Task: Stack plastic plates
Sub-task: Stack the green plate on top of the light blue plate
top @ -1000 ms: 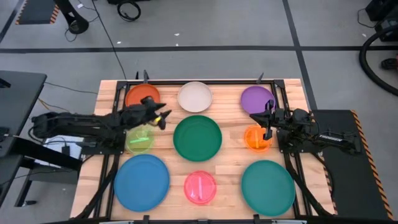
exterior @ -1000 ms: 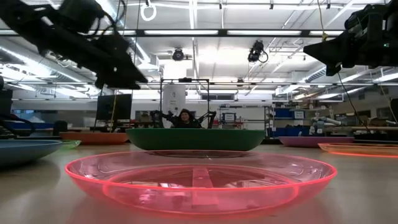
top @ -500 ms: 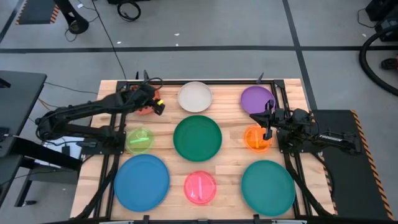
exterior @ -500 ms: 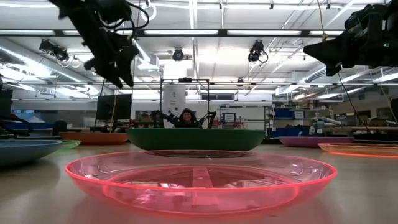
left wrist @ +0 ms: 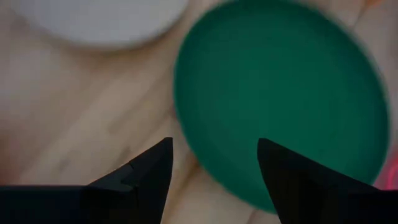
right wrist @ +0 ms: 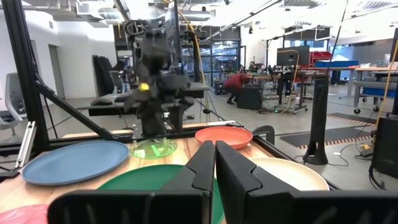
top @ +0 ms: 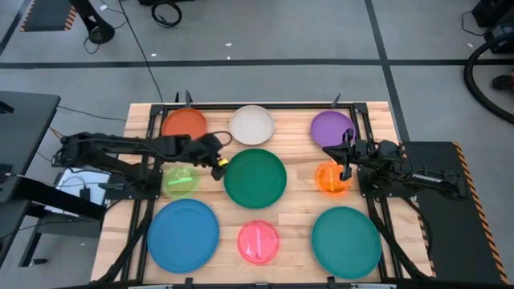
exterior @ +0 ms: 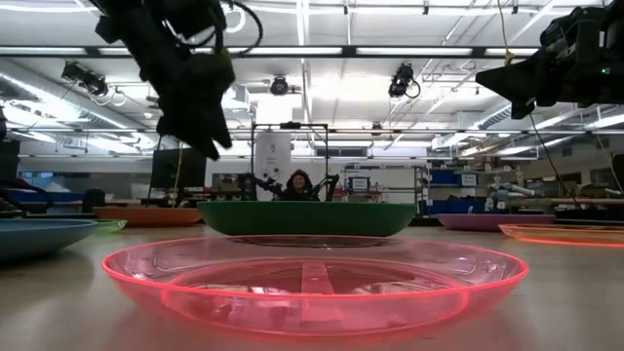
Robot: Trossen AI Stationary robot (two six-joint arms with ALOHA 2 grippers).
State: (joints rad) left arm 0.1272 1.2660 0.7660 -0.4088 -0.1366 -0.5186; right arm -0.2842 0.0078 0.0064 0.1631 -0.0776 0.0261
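Observation:
Nine plates lie flat and apart on the wooden table: red-orange (top: pixel 184 124), cream (top: pixel 252 124) and purple (top: pixel 332 128) along the far side; lime (top: pixel 180 180), dark green (top: pixel 255 178) and orange (top: pixel 329 178) in the middle; blue (top: pixel 183 234), pink (top: pixel 259 242) and teal (top: pixel 346 242) near. My left gripper (top: pixel 218 164) hovers open above the dark green plate's left rim (left wrist: pixel 186 124), its fingers (left wrist: pixel 149 171) pointing down and clear of it. My right gripper (top: pixel 346 170) is shut and hangs high over the orange plate.
A black frame (top: pixel 257 105) runs along the table's far edge and down both sides. Bare wood (top: pixel 301 156) shows between the plates. In the low view the pink plate (exterior: pixel 312 283) fills the foreground, with the green plate (exterior: pixel 307 216) behind it and a person far off.
My left gripper swung first toward the far edge, over the red-orange plate, then came back toward the near edge and the right. It now stands over the dark green plate's left rim. No plate has moved.

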